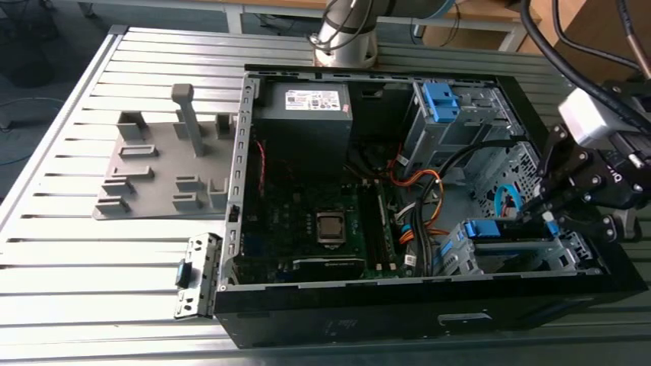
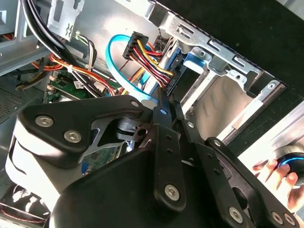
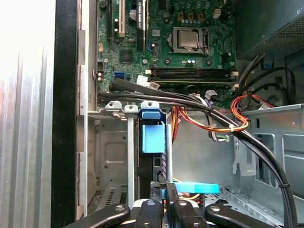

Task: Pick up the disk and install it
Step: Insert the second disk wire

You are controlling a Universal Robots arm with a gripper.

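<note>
The disk [image 3: 153, 135] stands on edge in the metal drive cage [image 1: 565, 255] at the case's front corner, with its blue bracket [image 1: 483, 229] showing at the end. My gripper [image 1: 544, 217] reaches down into the cage from the exterior view's right. Both wrist views show the gripper [image 3: 165, 186] [image 2: 164, 102] with its two black fingers almost closed. Their tips are at the disk's cable end, away from the bracket [image 2: 194, 59]. I cannot tell whether they touch the disk. Something thin most likely sits between the fingers.
Black, orange and red cables [image 3: 213, 116] and a light blue flat cable [image 3: 197, 187] run close beside the cage. The power-supply box [image 1: 302, 107] and a taller blue latch [image 1: 440, 99] are at the case's far side. A grey fixture [image 1: 163, 171] lies on the slatted table. A hand [image 2: 275, 171] is outside the case.
</note>
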